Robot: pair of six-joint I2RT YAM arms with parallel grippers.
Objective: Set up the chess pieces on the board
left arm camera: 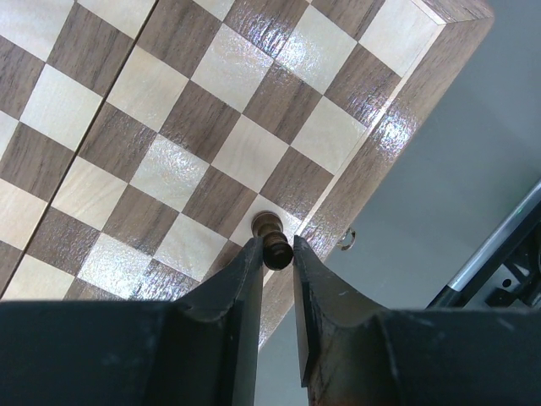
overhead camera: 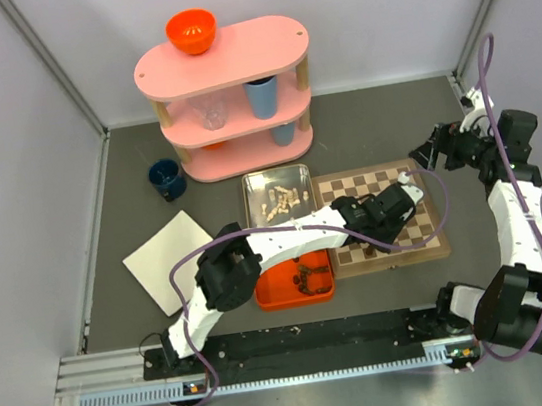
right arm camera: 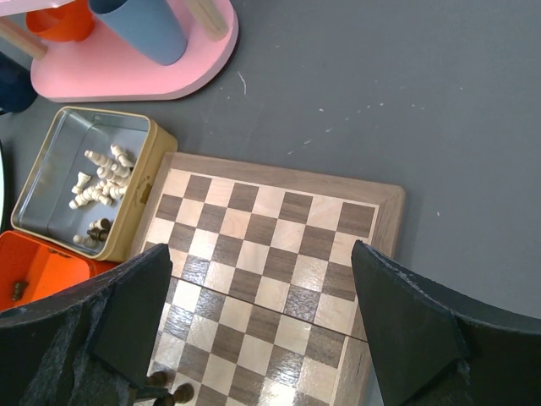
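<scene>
Well, one small dark-brown carved chess piece (left arm camera: 269,227) is standing upright on a cream square in the outermost row of the flat wooden chessboard (left arm camera: 169,127) with dark and cream checkers, right against its wood border. The left gripper (left arm camera: 278,254) is sitting over it, black fingers (left arm camera: 245,288) flanking the piece's head with only a narrow gap between them. Whether they are pressing it or just clear of it, I cannot tell.

Two more dark pieces (right arm camera: 169,394) are standing at the board's edge in the right wrist view. The right gripper (right arm camera: 260,249) is hovering above the board, jaws spread wide, carrying nothing.

Just beside the board, the square silver metal tin (right arm camera: 51,178) is holding a cluster of pale cream pieces (right arm camera: 101,173). The orange plastic tray (right arm camera: 42,275) right next to it is holding a few dark ones (overhead camera: 307,277). Further back, the pink three-tier shelf (overhead camera: 221,64) is carrying an orange bowl (overhead camera: 191,30) on top.
</scene>
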